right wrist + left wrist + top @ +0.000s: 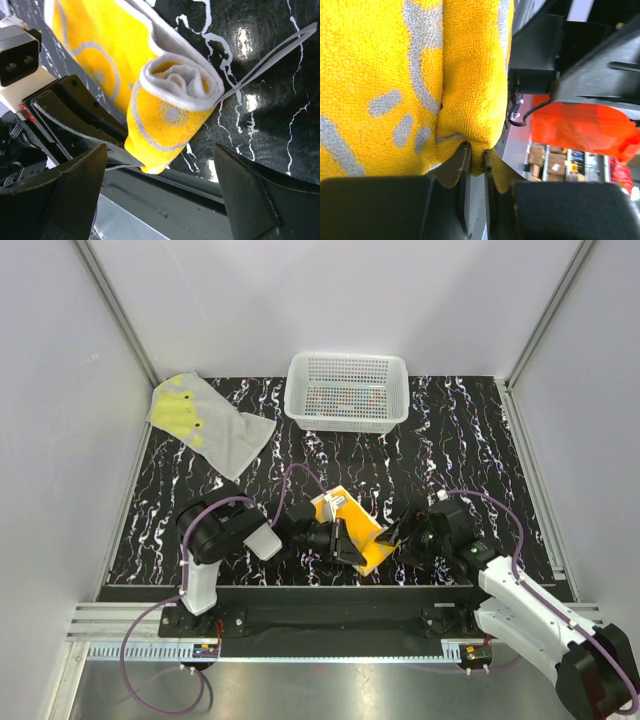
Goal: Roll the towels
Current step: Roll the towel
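The orange towel with white marks lies near the table's front edge, partly rolled. In the right wrist view its rolled end faces me, with the flat part stretching away up left. My left gripper is shut on the towel; the left wrist view shows a fold of the orange towel pinched between the left gripper's jaws. My right gripper is just right of the roll. The right gripper stands open, its fingers wide on either side of the roll's end and apart from it. The grey towel with yellow-green blotches lies flat at the back left.
A white perforated basket stands at the back middle of the black marbled table. White walls with metal rails close in both sides. The table's front edge and a metal rail run just below the roll.
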Tool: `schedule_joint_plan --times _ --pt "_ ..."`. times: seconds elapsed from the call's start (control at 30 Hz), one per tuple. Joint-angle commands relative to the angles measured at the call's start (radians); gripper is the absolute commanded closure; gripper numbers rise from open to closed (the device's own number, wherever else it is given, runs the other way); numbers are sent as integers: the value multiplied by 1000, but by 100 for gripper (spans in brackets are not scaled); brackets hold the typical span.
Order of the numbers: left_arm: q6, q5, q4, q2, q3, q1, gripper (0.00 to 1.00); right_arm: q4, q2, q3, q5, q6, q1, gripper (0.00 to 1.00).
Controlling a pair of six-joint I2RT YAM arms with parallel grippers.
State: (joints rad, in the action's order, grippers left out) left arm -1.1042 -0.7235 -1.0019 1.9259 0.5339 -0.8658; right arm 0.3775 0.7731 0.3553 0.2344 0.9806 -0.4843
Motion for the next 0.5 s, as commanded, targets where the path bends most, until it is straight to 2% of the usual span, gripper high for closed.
schedule_joint_plan --times 0.0,0.1,0.13,0.23,0.47 --pt "-72 -70 -193 63 0 8 100 -112 49 -16 22 13 -5 7" --pt "-68 -67 -190 88 6 11 100 -161 89 -27 20 20 -4 11" --pt "-65 -60 -184 90 6 13 100 -178 100 -38 20 18 -4 17" --pt "-48 -54 -161 87 11 14 100 -225 141 -58 22 21 -5 25" --pt "-36 -68 -136 82 35 14 100 -328 232 -85 5 30 -25 31"
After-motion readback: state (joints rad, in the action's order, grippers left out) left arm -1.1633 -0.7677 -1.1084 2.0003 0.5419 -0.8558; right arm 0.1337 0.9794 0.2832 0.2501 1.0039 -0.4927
